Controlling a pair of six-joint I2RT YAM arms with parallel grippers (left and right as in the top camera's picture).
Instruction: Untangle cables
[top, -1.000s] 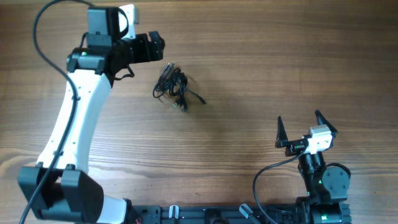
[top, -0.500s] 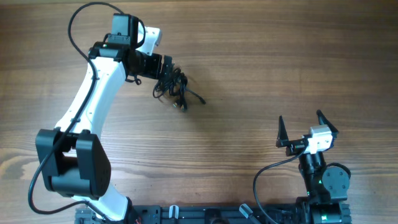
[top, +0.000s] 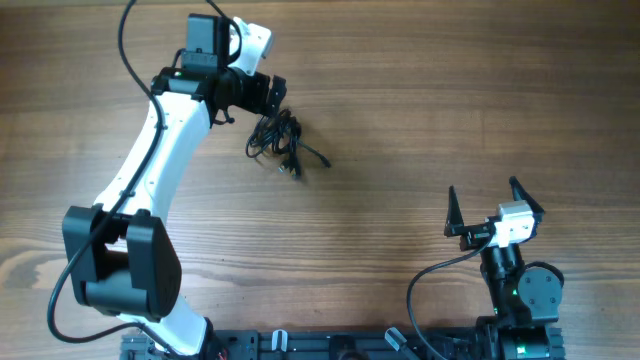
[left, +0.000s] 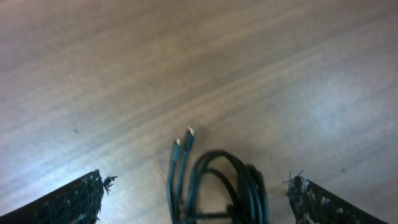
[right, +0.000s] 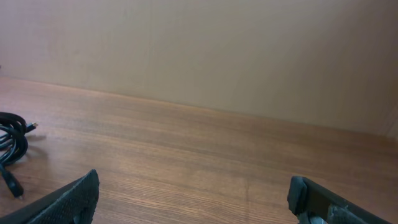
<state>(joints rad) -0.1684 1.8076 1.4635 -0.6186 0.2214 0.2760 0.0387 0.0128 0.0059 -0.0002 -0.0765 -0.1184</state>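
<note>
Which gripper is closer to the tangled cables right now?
Left. The left gripper hovers open at the edge of the cables; the right gripper sits open far across the table.

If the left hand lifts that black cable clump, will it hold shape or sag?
Likely sags: the cables lie in thin loose loops. Probably light, sliding on the smooth table. The clump may rise together, plug ends trailing.

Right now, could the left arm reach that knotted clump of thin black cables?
Probably yes: the left gripper hangs open at the edge of the cables, which show between its fingers in the wrist view; nothing blocks it.
</note>
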